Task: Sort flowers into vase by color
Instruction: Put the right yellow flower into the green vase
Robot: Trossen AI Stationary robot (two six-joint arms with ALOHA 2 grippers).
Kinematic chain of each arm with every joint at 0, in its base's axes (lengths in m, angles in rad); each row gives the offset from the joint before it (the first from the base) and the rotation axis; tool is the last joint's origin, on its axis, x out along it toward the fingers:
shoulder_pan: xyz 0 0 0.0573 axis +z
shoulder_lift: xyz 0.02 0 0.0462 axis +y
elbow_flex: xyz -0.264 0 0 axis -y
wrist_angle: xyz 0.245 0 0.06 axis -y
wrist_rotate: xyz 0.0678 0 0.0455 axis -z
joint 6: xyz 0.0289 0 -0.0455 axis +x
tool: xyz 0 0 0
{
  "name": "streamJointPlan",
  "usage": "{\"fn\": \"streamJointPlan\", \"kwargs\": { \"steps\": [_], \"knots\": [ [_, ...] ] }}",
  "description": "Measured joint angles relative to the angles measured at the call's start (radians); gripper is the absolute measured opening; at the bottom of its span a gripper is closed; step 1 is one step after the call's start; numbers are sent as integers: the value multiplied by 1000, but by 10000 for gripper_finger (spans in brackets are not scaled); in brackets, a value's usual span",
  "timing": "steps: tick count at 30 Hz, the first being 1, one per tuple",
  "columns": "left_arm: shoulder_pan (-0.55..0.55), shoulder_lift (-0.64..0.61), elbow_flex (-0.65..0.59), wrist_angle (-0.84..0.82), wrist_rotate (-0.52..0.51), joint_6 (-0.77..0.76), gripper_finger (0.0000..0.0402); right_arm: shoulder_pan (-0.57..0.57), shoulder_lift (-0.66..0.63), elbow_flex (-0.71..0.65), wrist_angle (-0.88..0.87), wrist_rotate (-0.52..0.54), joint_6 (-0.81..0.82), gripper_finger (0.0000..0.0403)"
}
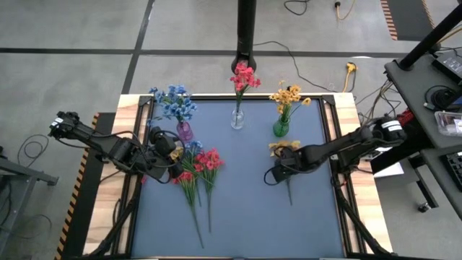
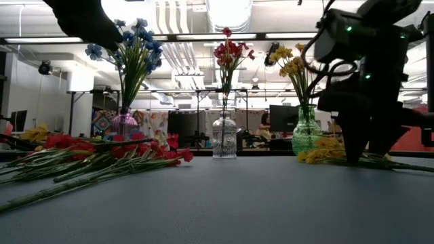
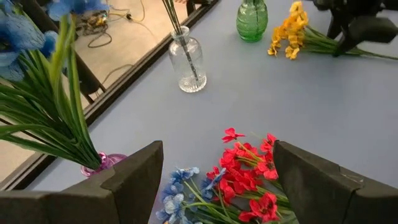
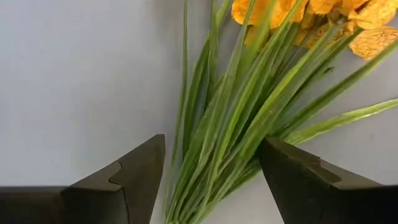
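Blue mat [image 1: 245, 217] carries three vases at far edge. Right gripper [image 4: 211, 180] fingers apart, straddling green stems of yellow sprig [image 1: 284, 146] lying flat. Left gripper [image 3: 214, 180] spread wide over red-blue pile [image 1: 196, 165]. Risk: thin stems splay, closing catches only few, sprig slips.

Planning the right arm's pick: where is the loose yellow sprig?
In the high view the yellow sprig lies on the mat's right side, in front of the green vase, under the right gripper.
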Motion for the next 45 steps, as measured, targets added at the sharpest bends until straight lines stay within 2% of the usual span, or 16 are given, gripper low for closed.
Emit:
{"fn": "streamJointPlan", "kwargs": {
  "steps": [4, 7, 11, 18, 22, 27, 31, 34, 37, 42, 45],
  "knots": [
    [0, 0, 0, -1, -9, 0, 285, 0, 58, 56, -51, 5, -23, 248],
    [0, 0, 0, -2, -9, 1, 285, 0, 80, 89, -61, 1, -46, 231],
    [0, 0, 0, -4, -10, 3, 285, 0, 93, 110, -64, -1, -62, 181],
    [0, 0, 0, -4, -11, 4, 285, 0, 94, 111, -71, 0, -98, 68],
    [0, 0, 0, -3, -11, 4, 285, 1, 90, 123, -82, -23, -157, 24],
    [0, 0, 0, 12, -11, 4, 285, 39, 36, 149, -165, -41, -225, 17],
    [0, 0, 0, 24, -11, 4, 285, 82, -71, 150, -165, -19, -251, 21],
    [0, 0, 0, 31, -12, 4, 285, 118, -176, 142, -90, 107, -282, 21],
    [0, 0, 0, 36, -16, 4, 285, 142, -281, 113, 65, 305, -366, 21],
    [0, 0, 0, 36, -17, 4, 285, 145, -404, 44, 417, 644, -646, 22],
    [0, 0, 0, 36, -18, 4, 285, 142, -457, -2, 615, 798, -842, 22]
  ]
}}
